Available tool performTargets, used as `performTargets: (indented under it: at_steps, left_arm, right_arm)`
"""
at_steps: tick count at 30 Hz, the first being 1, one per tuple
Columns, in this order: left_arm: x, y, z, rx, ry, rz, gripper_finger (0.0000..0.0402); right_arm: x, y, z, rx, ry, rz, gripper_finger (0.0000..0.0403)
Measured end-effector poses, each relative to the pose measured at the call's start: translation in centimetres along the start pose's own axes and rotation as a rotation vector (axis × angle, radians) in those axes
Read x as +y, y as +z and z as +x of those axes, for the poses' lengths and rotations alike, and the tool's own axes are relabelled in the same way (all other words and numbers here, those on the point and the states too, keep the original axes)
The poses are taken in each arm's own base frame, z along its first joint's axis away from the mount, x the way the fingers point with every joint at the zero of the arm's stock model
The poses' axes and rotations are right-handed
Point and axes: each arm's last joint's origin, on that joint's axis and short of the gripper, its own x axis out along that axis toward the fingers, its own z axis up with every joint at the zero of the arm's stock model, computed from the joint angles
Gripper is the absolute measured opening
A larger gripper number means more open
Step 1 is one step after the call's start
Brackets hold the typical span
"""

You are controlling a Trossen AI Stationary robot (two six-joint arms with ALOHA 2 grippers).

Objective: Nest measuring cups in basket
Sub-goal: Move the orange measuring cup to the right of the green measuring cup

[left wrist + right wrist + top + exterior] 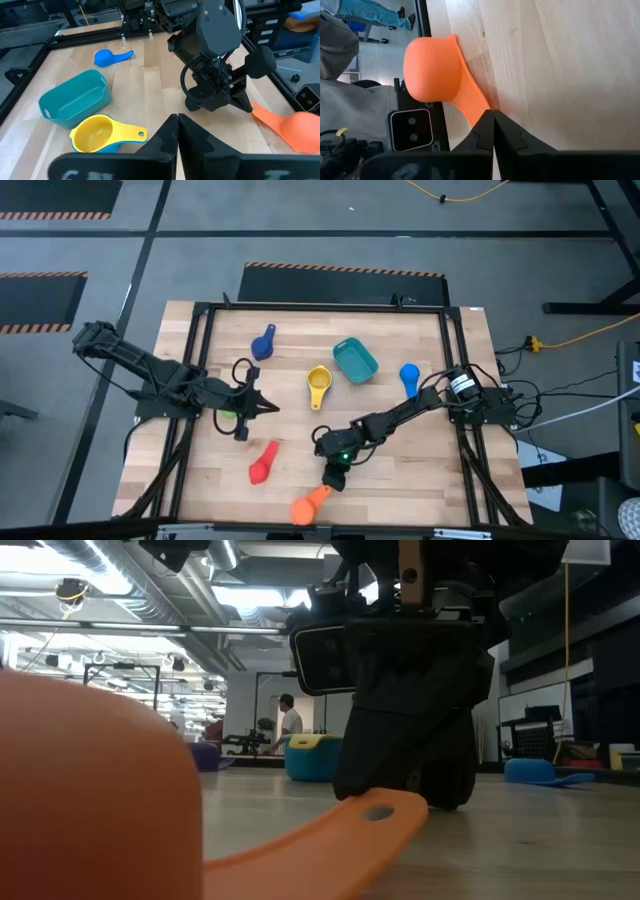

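Pinching the orange cup [311,503] by its flat handle at the near edge of the surface [400,470] — right end effector [332,477] closed on it. Best lifted straight up, bowl kept level, then carried to the teal basket [355,361] mid-surface. Left end effector [262,406] shut, holding nothing. Counted from above — six cups, orange, red [264,463], yellow [318,384], green, dark blue [263,342], light blue [409,376]; one basket.

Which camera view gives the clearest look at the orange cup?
The right wrist view: the orange cup lies bowl-down, its handle meeting the shut right claw. The low view shows only bowl and handle close up, the left wrist view its bowl at the edge, and the high view a small shape.
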Motion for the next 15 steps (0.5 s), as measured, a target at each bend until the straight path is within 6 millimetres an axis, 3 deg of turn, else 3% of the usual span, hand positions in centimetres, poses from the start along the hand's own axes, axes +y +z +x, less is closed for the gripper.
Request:
performTargets:
  at_steps: [15]
  left_arm:
    - [1.7,-0.6,-5.0,0.012,-0.001,-0.058,0.0002]
  right_arm:
    - [0.6,0.2,-0.7,-0.033,-0.005,-0.057,0.0001]
